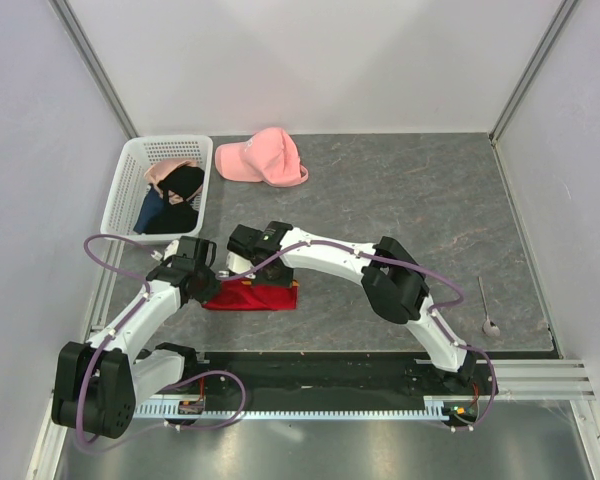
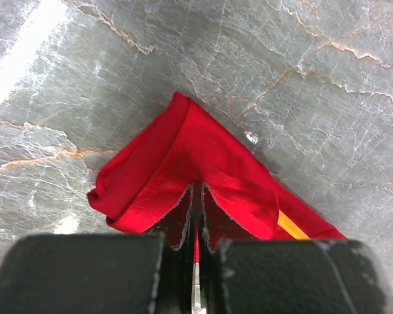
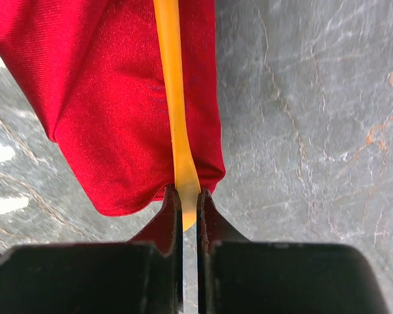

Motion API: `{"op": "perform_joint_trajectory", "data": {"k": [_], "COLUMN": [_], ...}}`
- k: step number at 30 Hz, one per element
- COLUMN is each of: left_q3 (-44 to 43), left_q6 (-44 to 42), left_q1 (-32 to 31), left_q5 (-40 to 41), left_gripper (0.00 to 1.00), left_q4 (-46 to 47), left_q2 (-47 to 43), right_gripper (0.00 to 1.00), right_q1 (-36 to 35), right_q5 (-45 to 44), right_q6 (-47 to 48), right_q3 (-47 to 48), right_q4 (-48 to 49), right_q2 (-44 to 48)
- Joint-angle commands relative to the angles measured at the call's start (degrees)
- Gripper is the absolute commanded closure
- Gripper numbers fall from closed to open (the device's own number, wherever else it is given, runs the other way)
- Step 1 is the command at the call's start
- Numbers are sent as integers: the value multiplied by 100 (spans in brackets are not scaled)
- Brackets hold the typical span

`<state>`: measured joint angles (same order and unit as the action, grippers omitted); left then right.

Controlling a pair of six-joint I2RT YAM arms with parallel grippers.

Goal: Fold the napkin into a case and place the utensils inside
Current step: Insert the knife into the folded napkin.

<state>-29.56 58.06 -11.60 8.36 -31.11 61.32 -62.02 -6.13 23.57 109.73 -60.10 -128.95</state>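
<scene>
The red napkin (image 1: 265, 298) lies folded into a narrow strip on the grey table, near the front between the two arms. My left gripper (image 2: 198, 196) is shut on a fold of the napkin (image 2: 183, 150) at its left end (image 1: 218, 285). An orange utensil (image 3: 171, 85) lies along the cloth, and a short stretch of the utensil (image 2: 289, 226) also peeks out of the fold in the left wrist view. My right gripper (image 3: 188, 199) is shut on the utensil's flat end, right at the napkin's (image 3: 118, 111) edge. From above, the right gripper (image 1: 238, 268) sits just behind the cloth.
A white basket (image 1: 120, 190) with black and blue garments stands at the back left, with a pink cap (image 1: 265, 158) beside it. A silver spoon (image 1: 487, 305) lies at the right side of the table. White walls enclose the table.
</scene>
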Motion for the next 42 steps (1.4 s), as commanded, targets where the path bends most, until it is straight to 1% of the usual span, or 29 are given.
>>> {"op": "perform_joint_trajectory", "data": {"k": [1, 5, 7, 12, 17, 23, 28, 37, 42], "left_q3": [56, 38, 38, -102, -138, 20, 100, 161, 188], "left_q6": [161, 135, 144, 232, 302, 364, 320, 293, 293], "left_q1": [35, 35, 35, 35, 43, 61, 61, 61, 61], "left_q5": [-10, -36, -71, -80, 323, 368, 377, 342, 307], "left_gripper": [98, 98, 98, 98, 98, 98, 98, 98, 98], "left_q4": [158, 150, 158, -131, -386, -396, -282, -237, -229], "left_q2": [-68, -85, -111, -375, -674, -516, -454, -489, -516], "right_gripper": [100, 100, 100, 100, 100, 100, 100, 100, 100], "right_q1": [-30, -30, -21, -30, -38, -65, -91, -82, -91], "right_q5": [165, -360, -398, -169, -134, -64, 164, 191, 384], "right_q6": [-195, -222, -221, -274, -301, -283, -318, -318, -353], "right_q3": [259, 22, 22, 39, 127, 189, 197, 294, 373], "right_q4": [51, 16, -72, -125, -195, -362, -459, -573, -609], "right_q2": [-9, 211, 299, 344, 379, 405, 432, 511, 476]}}
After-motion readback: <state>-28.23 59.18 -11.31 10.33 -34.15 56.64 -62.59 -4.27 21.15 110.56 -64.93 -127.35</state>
